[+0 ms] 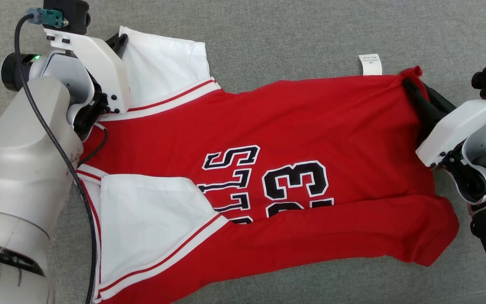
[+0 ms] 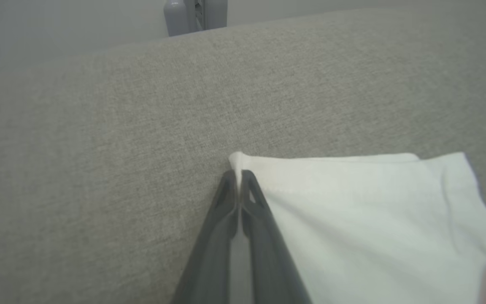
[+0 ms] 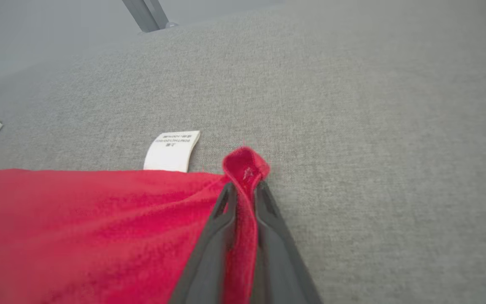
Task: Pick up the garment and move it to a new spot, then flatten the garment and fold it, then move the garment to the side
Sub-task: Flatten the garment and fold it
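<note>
Fingers of left gripper (image 2: 238, 175), right gripper (image 3: 245, 190) pinched onto jersey (image 1: 310, 126); long axis left-right, neck seemingly leftward.

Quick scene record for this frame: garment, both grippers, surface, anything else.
garment: red jersey, spread out, print up, near edge folded over part of the lettering
left gripper: shut on the corner of the far white sleeve
right gripper: shut on a red corner of the jersey, cloth bunched between its fingers
surface: grey fabric
other: white label sticking out at the jersey's far edge
</note>
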You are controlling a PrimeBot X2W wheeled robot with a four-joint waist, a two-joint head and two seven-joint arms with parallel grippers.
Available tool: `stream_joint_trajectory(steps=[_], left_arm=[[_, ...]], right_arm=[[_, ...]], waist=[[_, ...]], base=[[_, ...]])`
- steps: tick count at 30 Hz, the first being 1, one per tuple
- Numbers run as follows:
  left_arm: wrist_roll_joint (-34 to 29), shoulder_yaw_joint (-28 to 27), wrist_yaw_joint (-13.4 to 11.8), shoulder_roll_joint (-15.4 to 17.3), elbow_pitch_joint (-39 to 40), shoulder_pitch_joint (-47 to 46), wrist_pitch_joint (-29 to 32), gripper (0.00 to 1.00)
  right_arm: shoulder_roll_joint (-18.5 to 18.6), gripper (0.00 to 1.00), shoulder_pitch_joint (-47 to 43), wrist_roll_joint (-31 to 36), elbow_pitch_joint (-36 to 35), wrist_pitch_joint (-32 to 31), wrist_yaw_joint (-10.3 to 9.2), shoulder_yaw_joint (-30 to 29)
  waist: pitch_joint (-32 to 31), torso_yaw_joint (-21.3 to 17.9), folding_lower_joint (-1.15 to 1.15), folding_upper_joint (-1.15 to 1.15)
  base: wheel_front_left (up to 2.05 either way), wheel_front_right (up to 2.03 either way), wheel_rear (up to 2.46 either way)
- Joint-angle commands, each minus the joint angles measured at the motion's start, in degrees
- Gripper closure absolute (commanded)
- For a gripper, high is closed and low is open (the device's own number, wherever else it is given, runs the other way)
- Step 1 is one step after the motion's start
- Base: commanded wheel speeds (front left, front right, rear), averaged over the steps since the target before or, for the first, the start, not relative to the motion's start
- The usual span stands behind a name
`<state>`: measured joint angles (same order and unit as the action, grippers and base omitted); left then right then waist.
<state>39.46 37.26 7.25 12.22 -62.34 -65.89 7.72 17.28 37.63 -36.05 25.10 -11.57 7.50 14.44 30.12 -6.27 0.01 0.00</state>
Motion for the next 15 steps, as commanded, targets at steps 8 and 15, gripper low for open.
stream_joint_trajectory(steps=[8, 15], left_arm=[[0.56, 0.53, 0.25, 0.64, -0.93, -1.6, -5.44, 1.0], [1.13, 1.28, 0.36, 1.39, 2.54, 1.49, -11.25, 1.0]], right_arm=[[2.74, 1.0, 0.85, 0.53, -0.45, 4.78, -0.02, 0.92], [7.89, 1.0, -3.79, 2.35, -5.37, 8.15, -0.02, 4.37]], waist=[[-1.15, 1.05, -0.01, 0.0], [-4.03, 3.03, -0.01, 0.0]], base=[[0.0, 0.0, 0.0], [0.0, 0.0, 0.0]])
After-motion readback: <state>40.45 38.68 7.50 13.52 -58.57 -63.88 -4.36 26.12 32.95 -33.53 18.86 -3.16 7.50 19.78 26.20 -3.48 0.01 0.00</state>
